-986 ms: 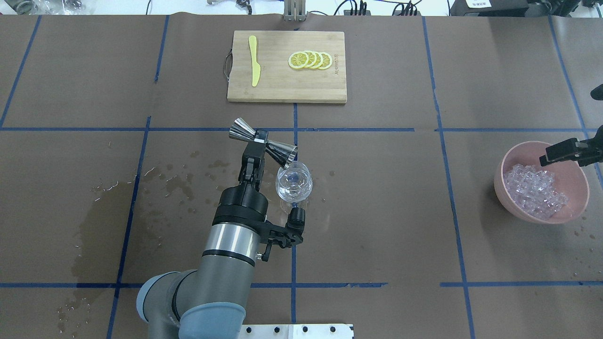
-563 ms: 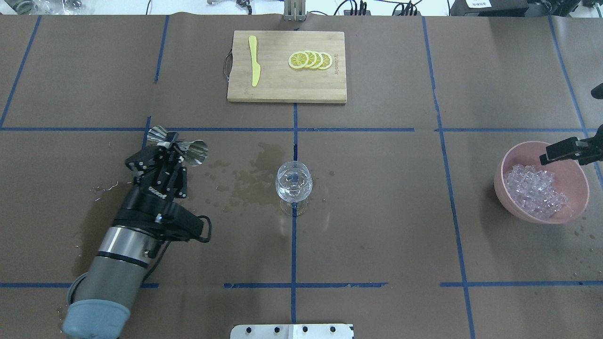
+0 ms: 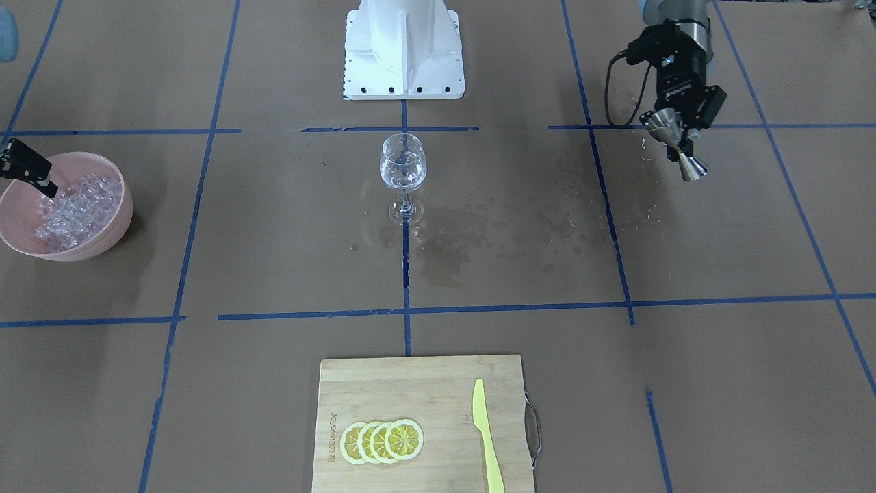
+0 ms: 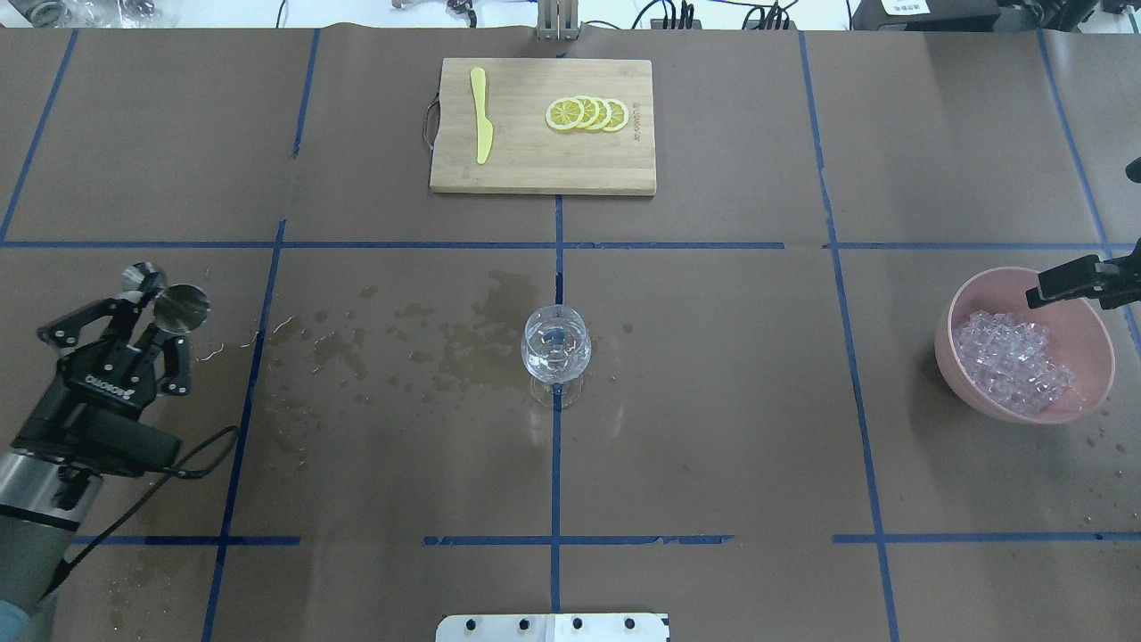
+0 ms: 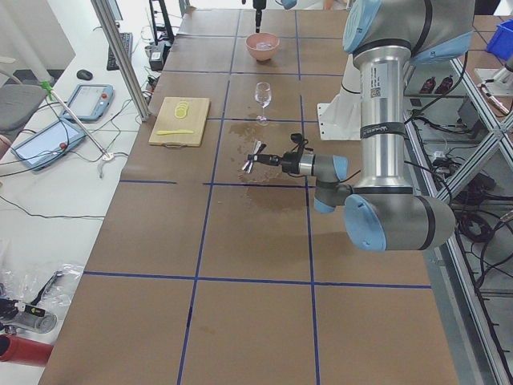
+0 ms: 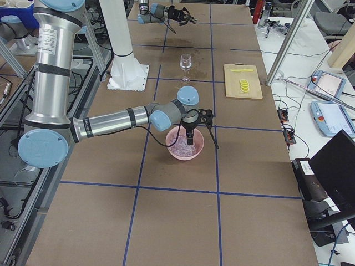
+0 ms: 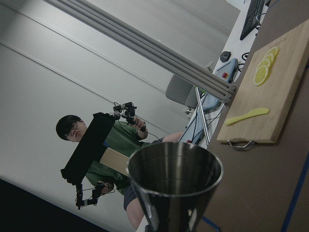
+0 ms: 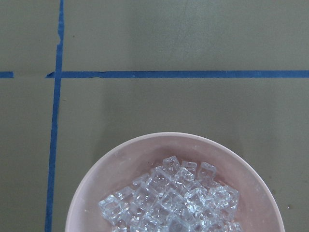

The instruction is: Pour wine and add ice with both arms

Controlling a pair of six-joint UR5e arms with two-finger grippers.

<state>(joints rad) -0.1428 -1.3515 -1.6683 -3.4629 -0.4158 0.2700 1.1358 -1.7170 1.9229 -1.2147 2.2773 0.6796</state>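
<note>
Since the earlier overhead frames my left pincer (image 4: 151,314) has swung away from the wine glass (image 4: 555,343) and now sits far out at the table's (image 4: 713,428) left side. It is clamped on the waist of the steel jigger (image 4: 169,299), which it carries tilted, well apart from the glass. The glass, the pink bowl (image 4: 1074,323) and the ice (image 4: 1012,361) heaped in it lie as they did before.

The right pincer (image 4: 1070,280) hangs over the bowl's far rim, cut off by the overhead view's right edge. I see only one dark bar of it there and in the front view, and its own wrist camera shows no fingers. I cannot tell how far apart its jaws stand.

The wine (image 3: 402,179) is barely visible, a faint clear pool low in the glass. The dark wet stains (image 4: 463,339) on the paper beside the glass are far plainer.

The left wrist camera looks straight at the jigger's open mouth but hides the fingers on it. The overhead, front and left views show that grip. The right wrist camera shows the cubes most sharply, though the bowl's near half is cropped away.
</note>
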